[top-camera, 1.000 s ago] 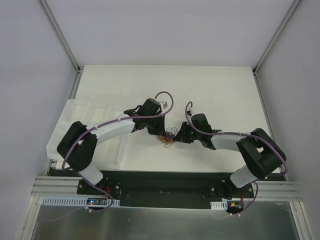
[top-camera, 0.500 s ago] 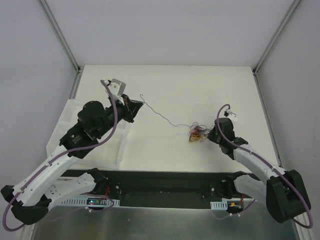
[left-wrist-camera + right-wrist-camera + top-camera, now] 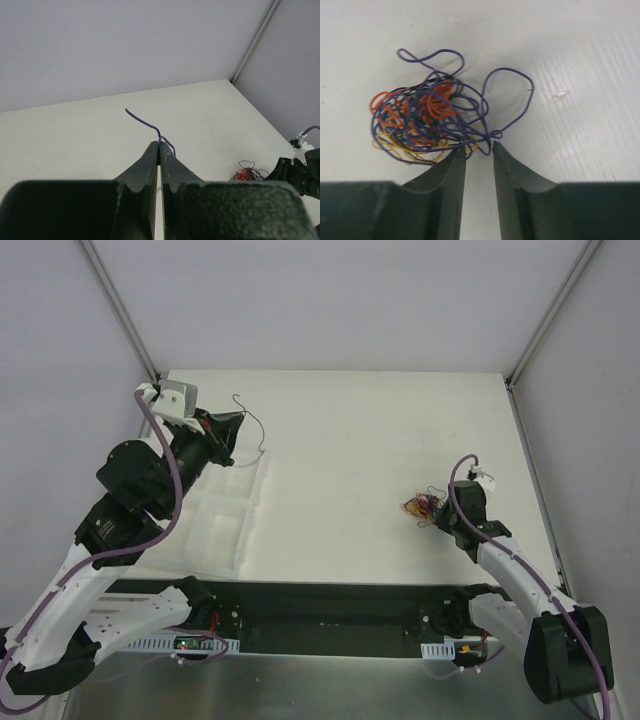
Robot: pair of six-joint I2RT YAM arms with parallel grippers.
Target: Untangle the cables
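One strand out, the knot waits for you.
Your right claw [image 3: 479, 150] stands slightly spread at the near edge of the cables [image 3: 425, 120], a coloured knot on the bench [image 3: 350, 440] at right. Farther off, your left claw [image 3: 159, 148] pinches a lone purple strand [image 3: 144, 119] aloft. Set it down, then pick another loop.

No writing, label, brand or number is legible on anything.
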